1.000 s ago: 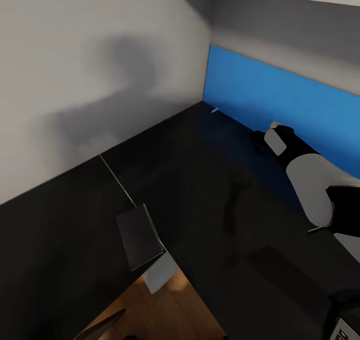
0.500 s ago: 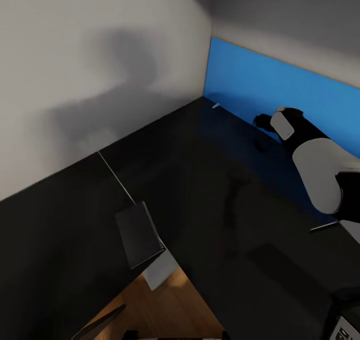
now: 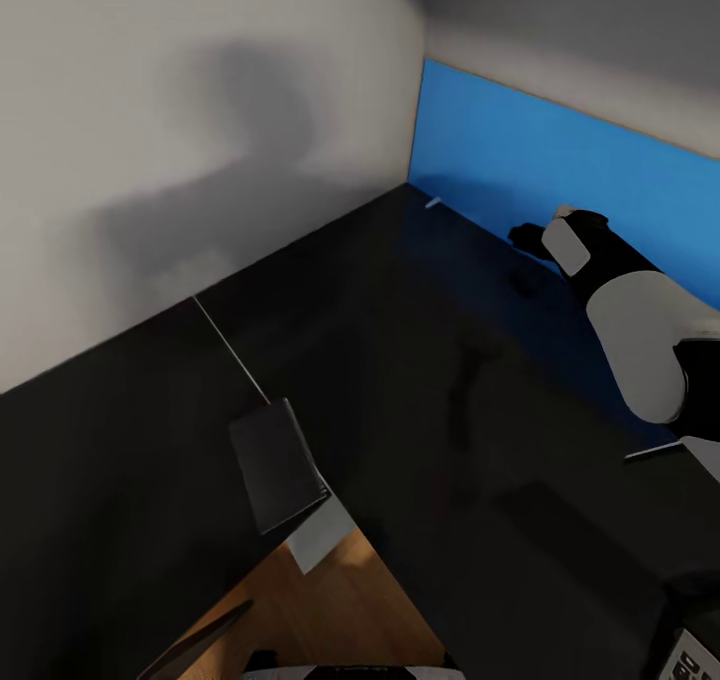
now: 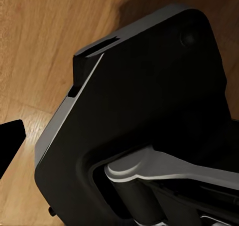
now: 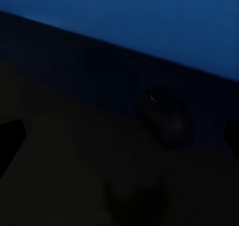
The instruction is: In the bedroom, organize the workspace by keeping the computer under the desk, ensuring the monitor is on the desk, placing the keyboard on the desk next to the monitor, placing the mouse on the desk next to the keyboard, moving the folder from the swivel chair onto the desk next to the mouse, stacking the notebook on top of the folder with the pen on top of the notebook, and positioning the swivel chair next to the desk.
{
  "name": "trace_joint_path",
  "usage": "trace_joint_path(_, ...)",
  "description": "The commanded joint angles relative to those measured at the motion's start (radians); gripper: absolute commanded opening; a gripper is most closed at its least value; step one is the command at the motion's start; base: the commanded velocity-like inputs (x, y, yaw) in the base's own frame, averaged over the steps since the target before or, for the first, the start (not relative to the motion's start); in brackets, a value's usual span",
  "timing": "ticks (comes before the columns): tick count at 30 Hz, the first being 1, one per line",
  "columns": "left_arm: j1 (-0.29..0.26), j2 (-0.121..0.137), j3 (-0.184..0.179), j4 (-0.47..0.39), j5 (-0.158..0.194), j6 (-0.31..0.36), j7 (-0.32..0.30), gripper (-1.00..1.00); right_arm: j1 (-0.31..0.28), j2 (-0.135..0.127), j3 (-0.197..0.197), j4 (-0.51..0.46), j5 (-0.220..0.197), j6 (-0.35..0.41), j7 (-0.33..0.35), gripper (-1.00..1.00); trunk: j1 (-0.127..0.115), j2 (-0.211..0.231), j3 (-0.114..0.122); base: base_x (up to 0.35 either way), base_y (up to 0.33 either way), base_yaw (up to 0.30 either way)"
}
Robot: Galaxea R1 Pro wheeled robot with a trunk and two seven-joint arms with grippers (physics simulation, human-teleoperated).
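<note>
We look down from the head camera on the glossy black L-shaped counter (image 3: 420,360), set into a corner of pale wall with a long blue panel (image 3: 570,160) along its far side. Our right arm (image 3: 625,340) reaches across the counter toward that panel, and its end effector (image 3: 527,237) hangs just above the dark surface, close to the panel's foot. A small dark mouse (image 3: 520,282) lies on the counter just beside and below that end effector, apart from it as far as we can judge; in the right wrist view the mouse (image 5: 164,117) shows as a rounded, dim shape ahead on the surface near the blue panel. Whether the right fingers stand apart or together we cannot tell, since only their dark tips edge that frame.

Near the counter's inner corner a flat dark grey slab (image 3: 275,465) rests at the edge over a white support (image 3: 322,532), with wooden floor (image 3: 330,610) showing beneath. What that slab is we cannot say.

The left wrist view looks at a large black moulded part with a pale grey arm across it (image 4: 149,131), held over the wooden floor (image 4: 40,36). We cannot tell the state of the left end effector. A label at the head view's lower right corner (image 3: 690,665) is too small to read.
</note>
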Motion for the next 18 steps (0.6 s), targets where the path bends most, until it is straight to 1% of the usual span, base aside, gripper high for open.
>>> trace_joint_path(1, 0.0, -0.001, 0.002, -0.001, 0.003, 0.001, -0.004, 1.0, 0.0, -0.001, 0.005, -0.002, -0.007, 0.005, -0.006, 1.0, 0.0, -0.001, -0.002, 0.0, 0.0, 0.0)
trace_joint_path(18, 0.0, -0.001, 0.002, -0.001, 0.003, 0.001, -0.004, 1.0, 0.008, -0.001, 0.005, -0.008, -0.008, 0.002, -0.006, 1.0, 0.0, -0.001, -0.009, 0.0, 0.0, 0.0)
